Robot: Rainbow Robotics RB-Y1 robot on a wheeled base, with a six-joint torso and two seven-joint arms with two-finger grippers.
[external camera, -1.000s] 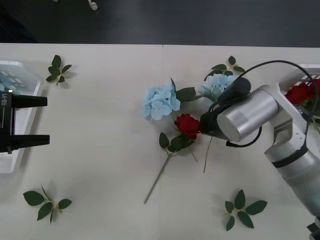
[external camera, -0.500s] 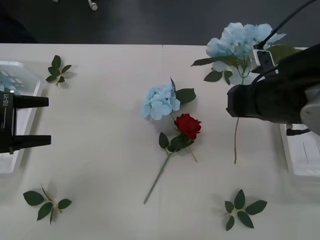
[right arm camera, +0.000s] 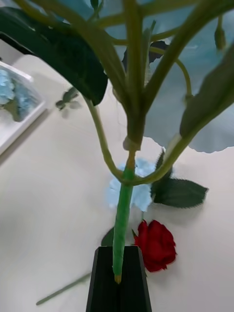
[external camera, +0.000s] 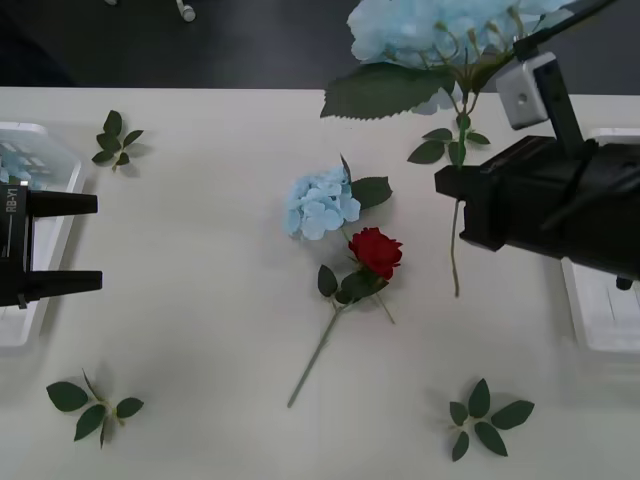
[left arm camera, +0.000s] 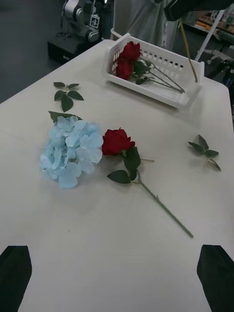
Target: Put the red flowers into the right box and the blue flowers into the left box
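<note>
The table (external camera: pixel 200 330) carries most of the scene, with the left box (external camera: pixel 40 165) at its left edge already holding pale blue petals and the right box (left arm camera: pixel 161 80) on the far side with red roses lying in it. High over the table's right half, the right gripper (right arm camera: pixel 118 280) is clenched on the thin stem of a blue hydrangea (external camera: pixel 440 30), whose bloom and big leaf sway well above the surface. That flower belongs in the left box, so it has the whole table to cross; the grip is only partway along the bare stem, and the top-heavy head could pivot or slip out, dropping onto the flowers below. A second blue hydrangea (external camera: pixel 320 205) and a red rose (external camera: pixel 377 250) lie touching at the centre, so a low pass could drag them. The left gripper (external camera: pixel 60 243) hangs spread wide and empty beside the left box, and could block the way in.
</note>
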